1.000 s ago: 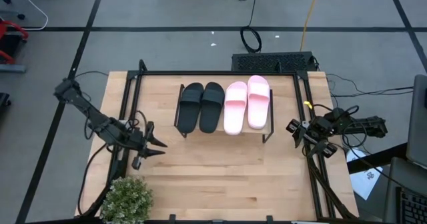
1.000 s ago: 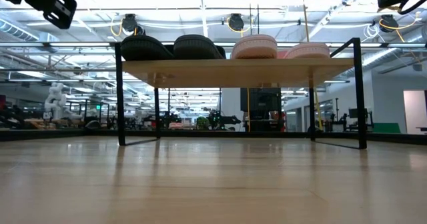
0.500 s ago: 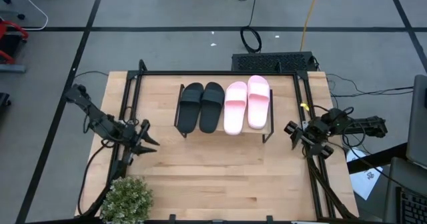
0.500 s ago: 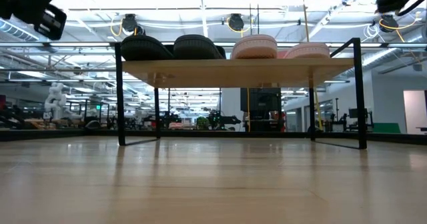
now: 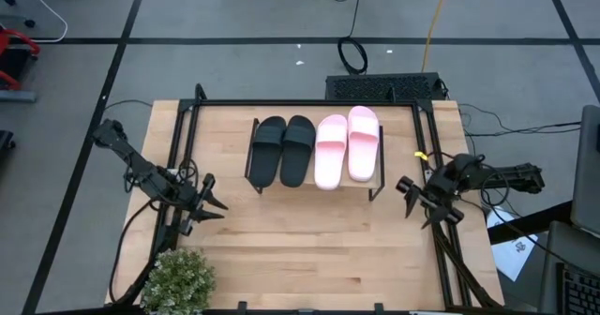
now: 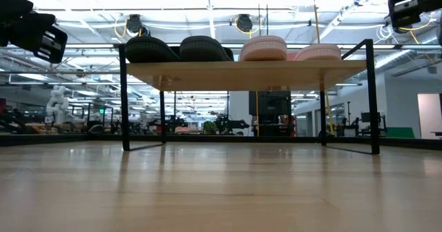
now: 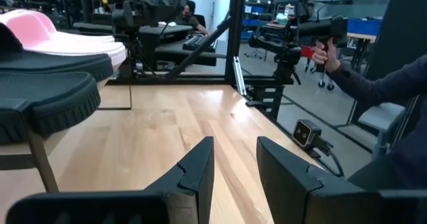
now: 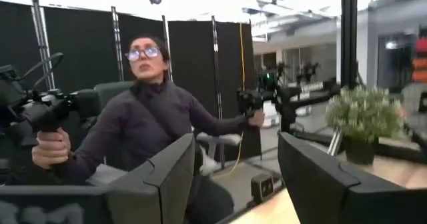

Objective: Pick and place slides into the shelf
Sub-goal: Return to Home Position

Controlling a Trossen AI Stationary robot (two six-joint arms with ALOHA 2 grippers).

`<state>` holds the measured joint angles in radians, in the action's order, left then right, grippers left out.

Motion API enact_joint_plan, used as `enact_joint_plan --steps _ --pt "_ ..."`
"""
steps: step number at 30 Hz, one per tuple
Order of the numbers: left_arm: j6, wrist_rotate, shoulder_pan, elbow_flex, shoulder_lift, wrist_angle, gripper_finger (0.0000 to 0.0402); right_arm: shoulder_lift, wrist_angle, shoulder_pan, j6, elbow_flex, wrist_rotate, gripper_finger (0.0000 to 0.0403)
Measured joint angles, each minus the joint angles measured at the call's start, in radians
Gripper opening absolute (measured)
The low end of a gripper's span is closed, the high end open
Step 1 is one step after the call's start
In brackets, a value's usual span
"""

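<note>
Wooden surface (image 5: 309,245) bearing the shelf (image 6: 242,74); black slides (image 5: 269,151) and pink slides (image 5: 331,153) lie side by side on top. Left pincer (image 5: 212,205) and right pincer (image 5: 411,202), both released, hover at opposite edges.

The shelf (image 6: 242,74) stands on the tabletop (image 5: 309,249) toward its back edge, about midway between the left and right edges. All four slides (image 5: 298,151) lie side by side on top of it. A potted plant (image 5: 177,279) sits at the front left corner. The left gripper (image 5: 217,196) hangs near the left edge, the right gripper (image 5: 406,198) near the right edge.
</note>
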<state>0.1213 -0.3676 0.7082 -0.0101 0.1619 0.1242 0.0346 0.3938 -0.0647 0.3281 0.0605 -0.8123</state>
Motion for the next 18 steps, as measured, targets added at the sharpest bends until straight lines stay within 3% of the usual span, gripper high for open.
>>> enact_joint_plan --steps 18 --pt "0.006 -0.06 0.0 -0.001 0.0 -0.055 0.0113 0.0 -0.101 0.0 -0.034 0.0 0.0 0.0205"
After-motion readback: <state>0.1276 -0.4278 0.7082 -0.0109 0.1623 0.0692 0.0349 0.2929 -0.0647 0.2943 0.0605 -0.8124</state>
